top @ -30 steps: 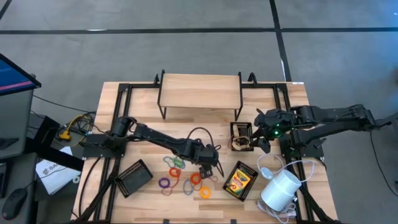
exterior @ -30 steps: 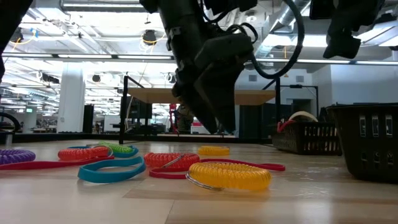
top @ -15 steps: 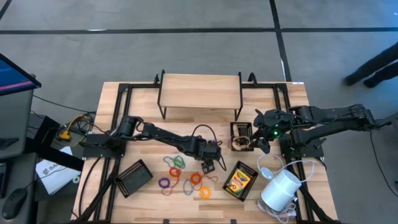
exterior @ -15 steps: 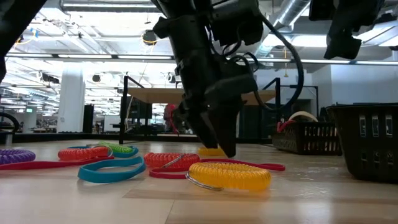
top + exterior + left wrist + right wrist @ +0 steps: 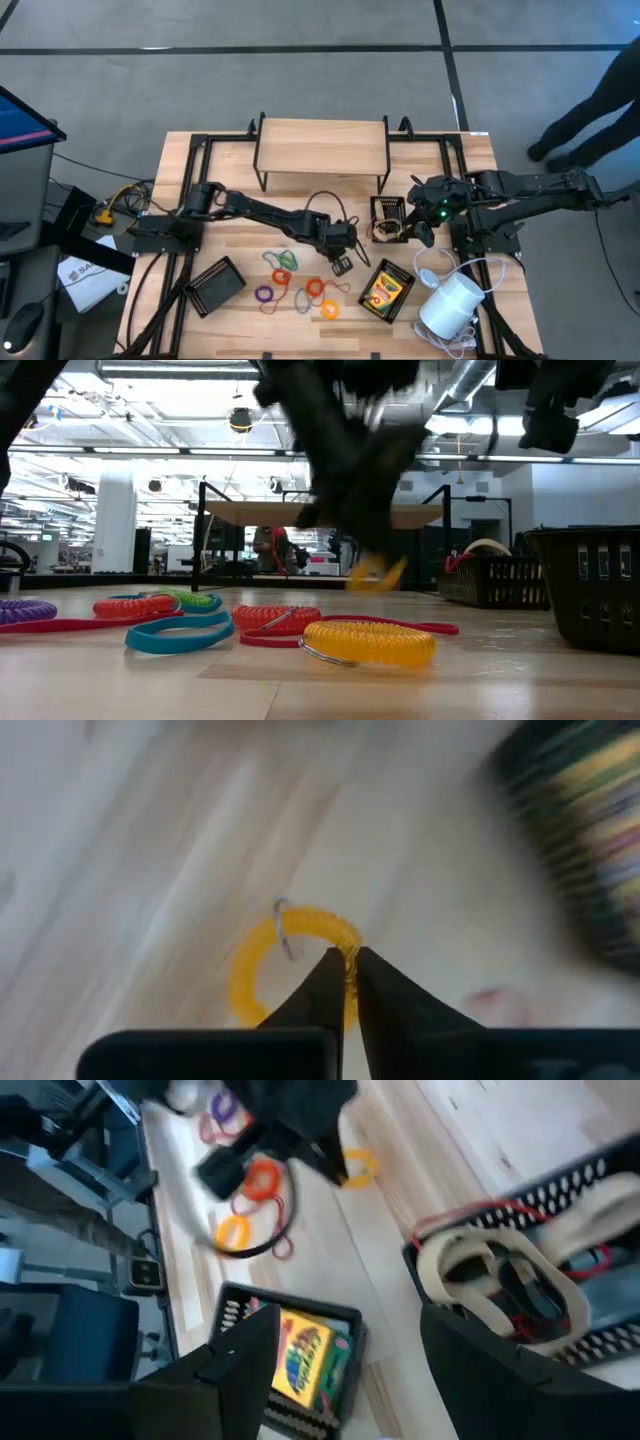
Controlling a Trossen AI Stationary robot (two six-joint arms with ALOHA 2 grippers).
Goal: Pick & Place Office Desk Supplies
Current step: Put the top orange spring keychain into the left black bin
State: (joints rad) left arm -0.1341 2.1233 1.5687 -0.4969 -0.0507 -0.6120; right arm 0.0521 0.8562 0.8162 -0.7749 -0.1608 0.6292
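Left gripper (image 5: pixel 345 982) fingers pinch a yellow loop (image 5: pixel 290 955) by its thin edge mid-counter; a swing could slip it free.

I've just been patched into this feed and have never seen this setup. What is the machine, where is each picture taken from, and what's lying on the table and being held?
It is a robot with two dark jointed arms at a wooden table.

The high view looks straight down. The low view sits at table height. Each wrist view looks forward past that arm's own fingers.

The left hand, near the table's middle, is pinched shut on a yellow coiled elastic loop, lifted clear of the table in the low view. The right hand waits open at the right, by a small black mesh tray holding bands.

More coiled loops, orange, purple, green, red and yellow, lie loose on the wood. A yellow-and-green crayon box rests in another black tray, an empty black tray lies front left, and a white cylinder with a cord front right.
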